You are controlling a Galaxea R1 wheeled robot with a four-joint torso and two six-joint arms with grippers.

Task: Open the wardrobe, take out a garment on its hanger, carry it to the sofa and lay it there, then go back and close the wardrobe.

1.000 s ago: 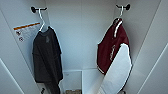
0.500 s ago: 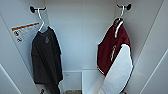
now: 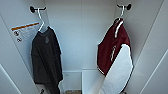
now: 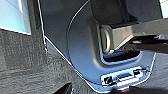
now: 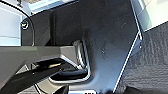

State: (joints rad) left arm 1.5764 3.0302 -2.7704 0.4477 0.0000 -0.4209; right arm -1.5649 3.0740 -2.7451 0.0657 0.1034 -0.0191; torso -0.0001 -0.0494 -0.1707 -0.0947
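Note:
The wardrobe (image 3: 80, 37) stands open in the head view, its white interior facing me. On the right side hangs the garment (image 3: 113, 53), a maroon-red jacket with a white sleeve toward the front. Its white hanger (image 3: 120, 18) hooks over a dark peg at the upper right. Both wrist views show my own dark base and arm parts above grey carpet.
A dark grey-black shirt (image 3: 46, 58) hangs on its own white hanger from a peg at the upper left. An orange-and-white warning label (image 3: 23, 31) is stuck on the left inner wall. The open doors (image 3: 155, 67) frame both sides. Grey carpet (image 4: 22, 62) lies below.
The head view has closed in slightly on the wardrobe interior; the clothes hang as before.

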